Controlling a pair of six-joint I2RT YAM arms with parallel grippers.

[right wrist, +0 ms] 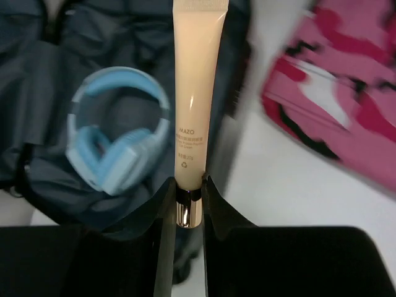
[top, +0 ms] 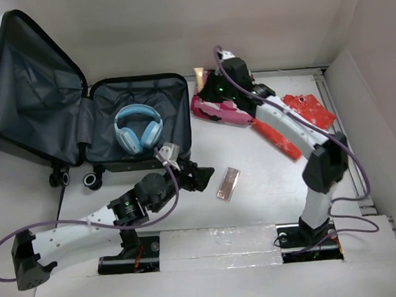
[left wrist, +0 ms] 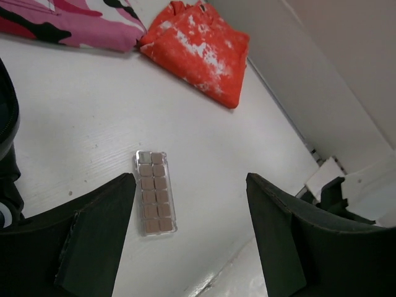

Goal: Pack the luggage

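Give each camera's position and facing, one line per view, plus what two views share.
Top external: above, behind the arms, looking down on the table; both arms show.
Left wrist: on the left arm, looks down past the open left gripper at a blister pack.
Right wrist: on the right arm, faces the open luggage; right gripper holds a tube.
Shared: headphones, top and right wrist.

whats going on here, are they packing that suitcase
The right gripper is shut on a cream tube, holding it by the edge of the open luggage, where blue headphones lie. The left gripper hangs open over a clear pack of brown squares on the table, touching nothing. A pink camouflage cloth and an orange cloth lie outside.
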